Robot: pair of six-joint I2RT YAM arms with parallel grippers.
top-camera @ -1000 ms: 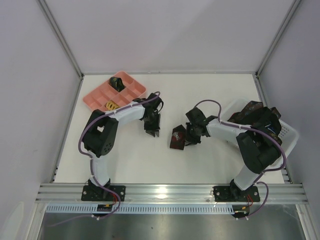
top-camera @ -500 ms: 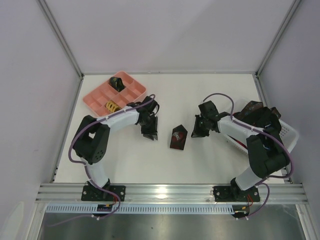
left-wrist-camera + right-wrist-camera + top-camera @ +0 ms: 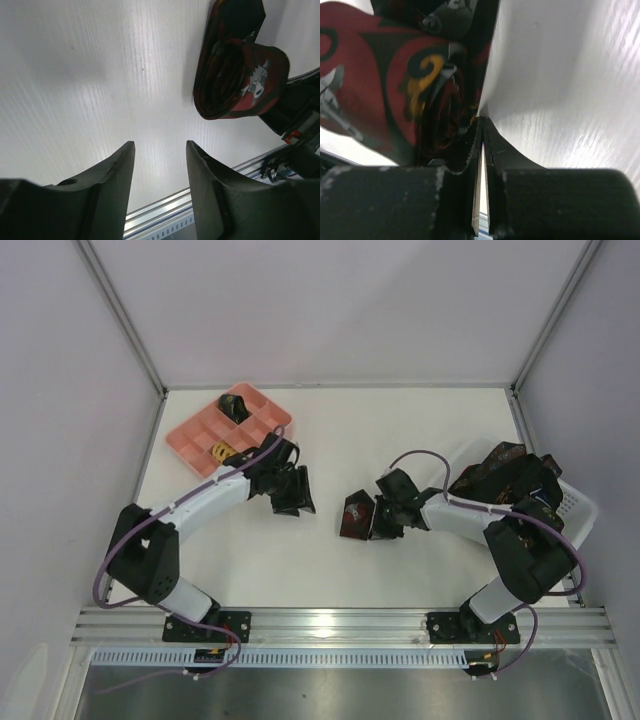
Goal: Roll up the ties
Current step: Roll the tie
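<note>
Two arms, same build. Left arm (image 3: 205, 502) and right arm (image 3: 460, 518): white shells on long links, black joints, black motor housings. Thin purple cable (image 3: 105, 575) loops along each arm. Flat black base plates (image 3: 205, 625) at the bottom. Left claw (image 3: 160, 145): thick matte black fingers, curved inner faces, one with a small round hole. Right claw (image 3: 481, 120): black fingers, fine teeth along inner edge.

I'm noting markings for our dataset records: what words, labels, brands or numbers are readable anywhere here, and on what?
No text is readable.
The rolled tie carries only red, yellow and grey ornament, no letters.
The pink tray and white basket show no legible label.
</note>
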